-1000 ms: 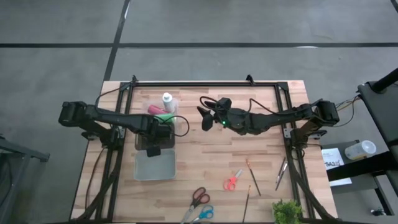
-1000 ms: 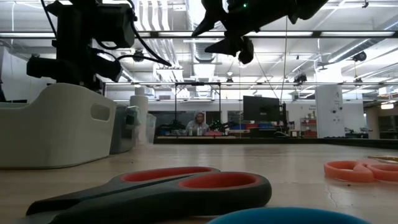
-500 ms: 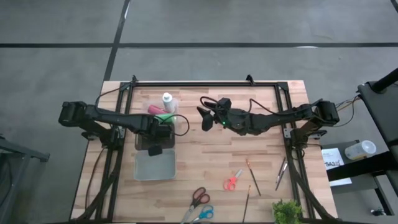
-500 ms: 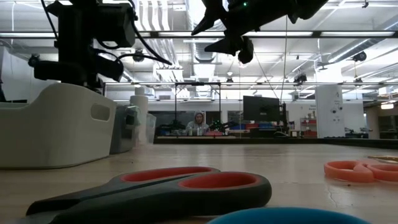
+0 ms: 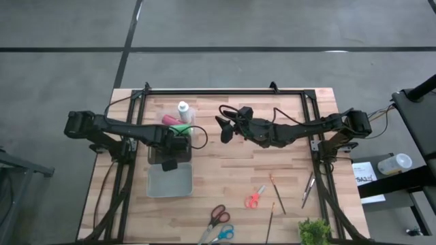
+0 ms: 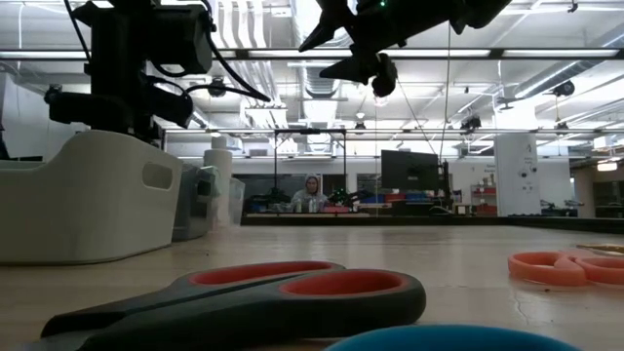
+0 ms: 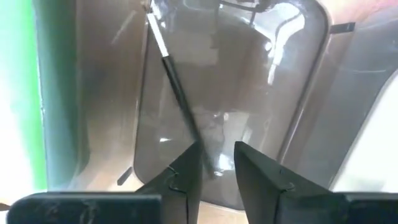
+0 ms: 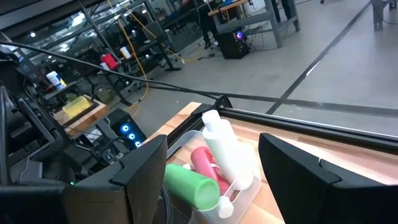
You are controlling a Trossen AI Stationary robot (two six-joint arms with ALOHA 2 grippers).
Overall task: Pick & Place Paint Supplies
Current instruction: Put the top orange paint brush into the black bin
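My left gripper (image 5: pixel 170 146) points down into a clear plastic container (image 5: pixel 158 141), its fingers open (image 7: pixel 216 155). A thin dark-handled brush (image 7: pixel 177 93) slants inside the container, its upper end between my fingertips and its pale end against the far wall. The green bottle (image 8: pixel 189 183), red bottle (image 8: pixel 202 162) and white bottle (image 8: pixel 217 140) lie in a separate bin just beyond the container. My right gripper (image 5: pixel 223 129) hangs open in the air right of the container, holding nothing. More brushes (image 5: pixel 278 197) lie on the table's near right. My left gripper stands from above with its open fingers on either side of the brush's upper end (image 7: pixel 208 165). The brush passes close by one fingertip (image 7: pixel 189 155) and is blurred there, so I cannot tell whether it touches.
A grey tray (image 5: pixel 170 182) sits just nearer than the clear container. Red-and-black scissors (image 5: pixel 219 214), blue scissors (image 5: pixel 223 235) and small orange scissors (image 5: pixel 254 198) lie near the front edge, with a small green plant (image 5: pixel 315 231) at the near right corner.
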